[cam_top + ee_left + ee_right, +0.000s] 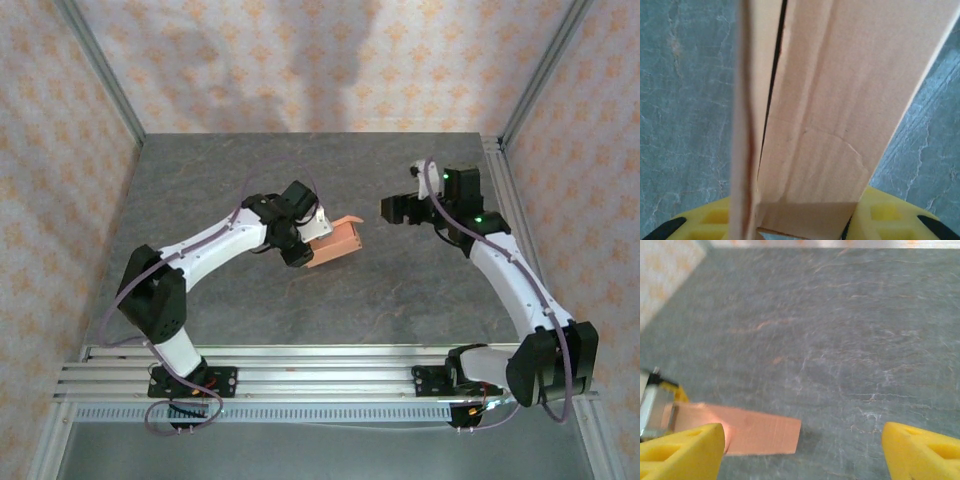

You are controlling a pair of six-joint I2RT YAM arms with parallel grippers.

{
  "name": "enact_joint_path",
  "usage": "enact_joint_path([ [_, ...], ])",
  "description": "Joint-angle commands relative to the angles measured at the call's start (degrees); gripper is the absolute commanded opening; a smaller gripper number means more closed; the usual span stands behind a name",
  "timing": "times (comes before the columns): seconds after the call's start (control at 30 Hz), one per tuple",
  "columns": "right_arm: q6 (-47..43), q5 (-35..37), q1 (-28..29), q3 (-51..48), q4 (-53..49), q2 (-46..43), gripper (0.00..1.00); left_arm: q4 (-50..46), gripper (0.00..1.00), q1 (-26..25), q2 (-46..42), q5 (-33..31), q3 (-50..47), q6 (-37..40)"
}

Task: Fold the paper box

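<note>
Left claw (308,245) clamps the paper box (338,240) — right claw (392,209) gapes nearby.

In the left wrist view the paper box (840,100) runs out past the top edge. Its near end passes the bottom edge, where the left hand (800,222) has its fingers (705,220) cropped to their yellow tops, so contact between pads and card cannot be made out. The right wrist view is blurred in part: the right hand (800,452) has its fingers (920,450) cut by the bottom edge, and one of them covers part of the box lying beyond it.
</note>
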Motion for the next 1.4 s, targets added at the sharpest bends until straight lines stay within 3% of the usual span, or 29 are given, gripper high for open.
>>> enact_joint_path([
  [0.0,-10.2,1.9,4.0,1.8,-5.4,0.7,0.79,-8.4,0.40,0.6,2.4,1.1,3.1,2.2],
  [0.37,-16.6,2.0,9.5,3.1,-5.3,5.9,0.45,-11.7,0.40,0.7,6.7,0.8,5.5,3.2],
  [1.0,-23.3,-2.9,12.1,13.9,-13.4,19.8,0.28,-11.7,0.40,0.7,8.7,1.0,6.1,2.0],
  [1.37,-22.8,-2.6,12.6,14.7,-14.3,21.0,0.00,-11.2,0.39,0.7,8.9,2.0,6.0,1.7],
])
